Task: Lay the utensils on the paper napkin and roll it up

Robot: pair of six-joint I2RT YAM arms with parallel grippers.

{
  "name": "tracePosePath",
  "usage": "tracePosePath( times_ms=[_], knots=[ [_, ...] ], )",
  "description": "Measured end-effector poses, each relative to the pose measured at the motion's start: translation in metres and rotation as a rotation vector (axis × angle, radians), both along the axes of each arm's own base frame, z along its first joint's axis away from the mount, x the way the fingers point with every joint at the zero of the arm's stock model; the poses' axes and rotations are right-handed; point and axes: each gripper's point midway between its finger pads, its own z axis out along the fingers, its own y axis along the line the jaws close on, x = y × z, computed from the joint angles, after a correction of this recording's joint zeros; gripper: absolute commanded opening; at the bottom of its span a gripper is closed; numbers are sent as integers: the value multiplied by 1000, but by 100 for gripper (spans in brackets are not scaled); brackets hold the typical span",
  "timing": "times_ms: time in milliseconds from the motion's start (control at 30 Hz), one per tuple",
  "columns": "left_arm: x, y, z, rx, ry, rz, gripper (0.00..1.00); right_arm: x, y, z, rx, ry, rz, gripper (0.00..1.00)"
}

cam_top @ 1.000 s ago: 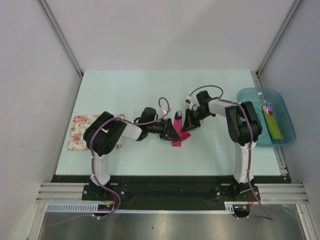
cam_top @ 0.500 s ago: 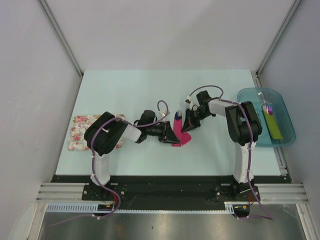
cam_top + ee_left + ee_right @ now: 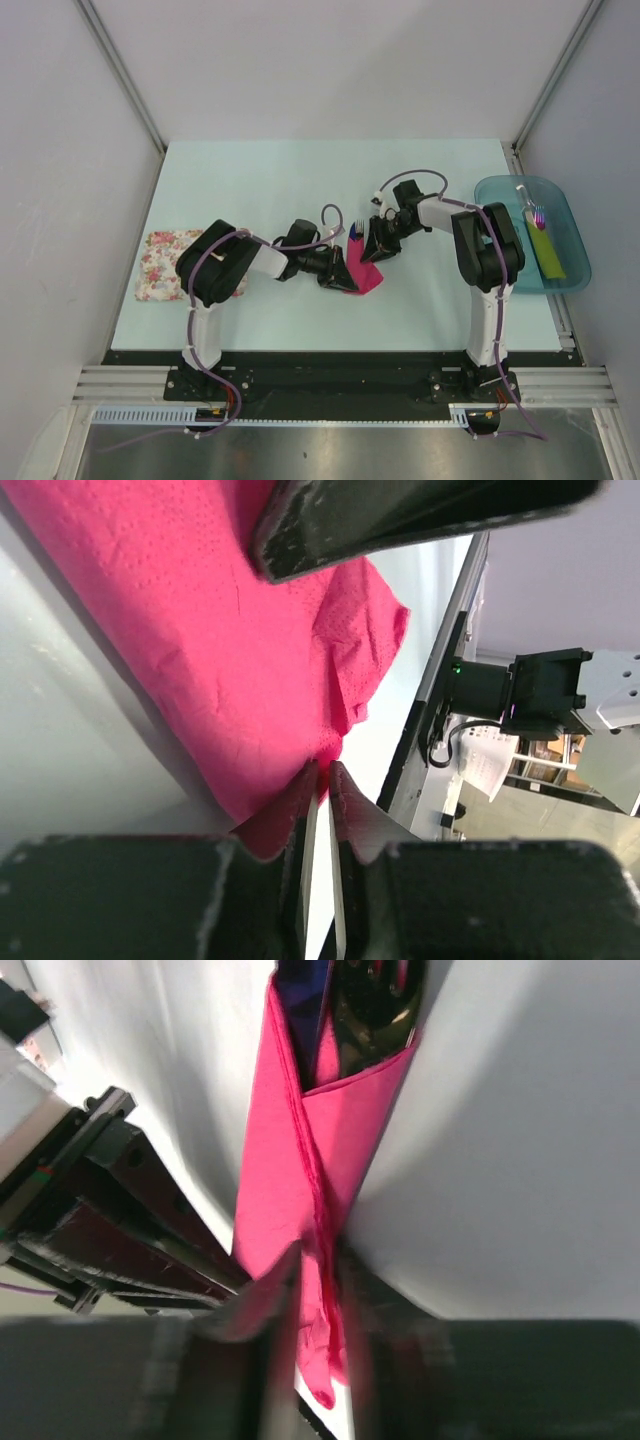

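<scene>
Pinching an edge of the paper napkin (image 3: pixel 250 650), the left tool (image 3: pixel 322 776) has its jaws drawn to a narrow slit, with magenta paper caught at the tips. Napkin: plain magenta-pink, finely dimpled and creased. It spreads up and away from these tips over the pale surface (image 3: pixel 250 180).

The right tool (image 3: pixel 316 1260) is opening on the napkin, releasing one end of the fold between blurred fingers. Ahead of this tool the paper runs as a narrow wrapped sleeve, its layers overlapping in a V at the far end. The utensils (image 3: pixel 372 1000) poke from that open end: a dark glossy piece beside a dark blue piece (image 3: pixel 305 1005).

Top view: both tools meet at the napkin from opposite sides. Fork tines (image 3: pixel 358 228) show just beside the right tool.
</scene>
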Motion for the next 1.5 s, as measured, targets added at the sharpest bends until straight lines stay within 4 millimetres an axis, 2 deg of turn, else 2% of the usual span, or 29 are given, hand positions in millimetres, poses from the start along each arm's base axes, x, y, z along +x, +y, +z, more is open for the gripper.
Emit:
tracePosePath(
  times_ms=[167, 267, 433, 567, 767, 1200, 1233, 1267, 1333, 1367, 1500],
  knots=[
    [0, 0, -1, 8, -1, -9, 13, 12, -8, 13, -21, -50, -24, 46],
    [0, 0, -2, 10, 1, -10, 13, 18, -13, 27, -23, -90, -38, 54],
    [0, 0, -2, 13, -1, -16, 13, 26, -9, 43, -20, -152, -30, 54],
    [0, 0, -2, 13, -6, -19, 13, 27, -6, 37, -29, -148, -23, 49],
    [0, 0, -2, 12, -8, -20, 13, 27, -5, 10, -45, -103, -19, 45],
    [0, -1, -2, 12, -9, -21, 13, 31, 10, 5, 18, -99, -10, 31],
    [0, -1, -2, 11, -9, -21, 13, 31, 11, 5, 21, -100, -9, 29],
    [0, -1, -2, 11, -9, -21, 13, 32, 12, 4, 25, -96, -10, 21],
    [-1, -1, -2, 11, -9, -21, 13, 32, 12, 2, 27, -95, -11, 11],
    [-1, -1, -2, 11, -9, -21, 13, 32, 12, 1, 27, -92, -12, 0],
    [0, -1, -1, 12, -10, -21, 14, 32, 13, -1, 34, -82, -14, 0]
  ],
)
